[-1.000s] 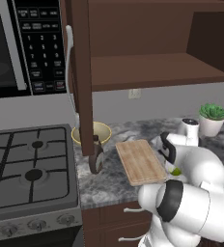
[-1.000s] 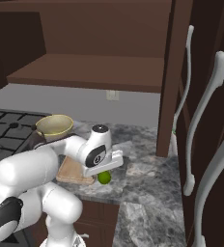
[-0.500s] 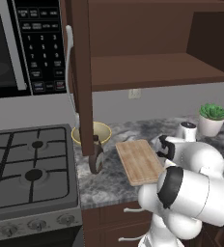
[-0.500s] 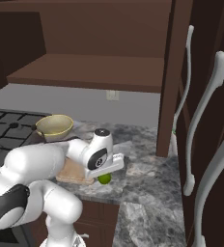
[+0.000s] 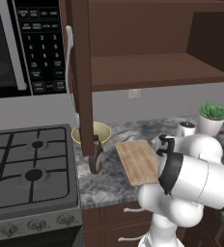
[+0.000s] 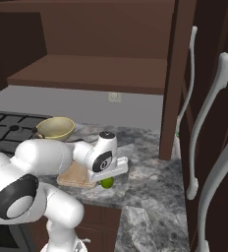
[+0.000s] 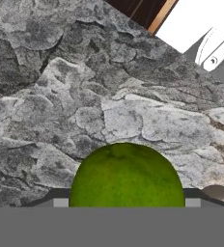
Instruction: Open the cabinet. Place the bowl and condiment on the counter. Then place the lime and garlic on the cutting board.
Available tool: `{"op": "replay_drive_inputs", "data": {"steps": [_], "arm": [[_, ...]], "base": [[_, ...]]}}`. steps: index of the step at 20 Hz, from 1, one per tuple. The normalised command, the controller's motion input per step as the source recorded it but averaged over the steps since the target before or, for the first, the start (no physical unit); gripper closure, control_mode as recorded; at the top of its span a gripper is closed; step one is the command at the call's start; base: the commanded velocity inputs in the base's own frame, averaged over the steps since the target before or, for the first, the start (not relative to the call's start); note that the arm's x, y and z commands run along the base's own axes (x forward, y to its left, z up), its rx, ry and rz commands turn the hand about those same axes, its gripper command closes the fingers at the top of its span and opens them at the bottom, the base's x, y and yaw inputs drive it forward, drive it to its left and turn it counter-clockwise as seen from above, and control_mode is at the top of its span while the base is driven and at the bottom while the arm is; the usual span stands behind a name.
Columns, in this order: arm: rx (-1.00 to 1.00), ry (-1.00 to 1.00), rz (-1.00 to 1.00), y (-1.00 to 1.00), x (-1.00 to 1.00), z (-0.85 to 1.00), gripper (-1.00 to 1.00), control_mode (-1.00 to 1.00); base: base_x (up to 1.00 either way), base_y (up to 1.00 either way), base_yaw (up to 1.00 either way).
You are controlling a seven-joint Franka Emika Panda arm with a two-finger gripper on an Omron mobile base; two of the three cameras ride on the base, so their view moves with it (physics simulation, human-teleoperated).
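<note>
The cabinet (image 5: 80, 72) stands open and the bowl (image 5: 91, 133) is on the counter (image 6: 150, 197); condiment and garlic I cannot place. The lime (image 6: 106, 183) lies on the counter at the board's (image 6: 76, 175) 3 o'clock edge, under the gripper (image 6: 107, 180). The hand view shows the lime (image 7: 127, 176) close at 6 o'clock; whether the jaws grip it I cannot tell.

The arm folds low, wrist bent down, end effector (image 6: 107, 180) pointing straight down, its opening hidden
</note>
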Motion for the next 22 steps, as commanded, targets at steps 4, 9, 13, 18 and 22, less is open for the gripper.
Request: {"op": "replay_drive_inputs", "data": {"steps": [4,9,13,18,22], "arm": [[0.03,0.01,-0.06,0.00,-0.03,-0.05,1.00,-1.00],[0.06,-0.01,-0.08,0.08,-0.09,0.15,1.00,-1.00],[0.04,-0.03,-0.08,0.18,-0.11,0.25,1.00,-1.00],[0.02,-0.04,-0.09,0.24,-0.11,0.24,1.00,-1.00],[-0.01,-0.07,-0.10,0.36,-0.01,0.17,1.00,-1.00]], "base": [[0.00,0.00,0.00],[0.00,0.00,0.00],[0.00,0.00,0.00],[0.00,0.00,0.00],[0.00,0.00,0.00]]}}
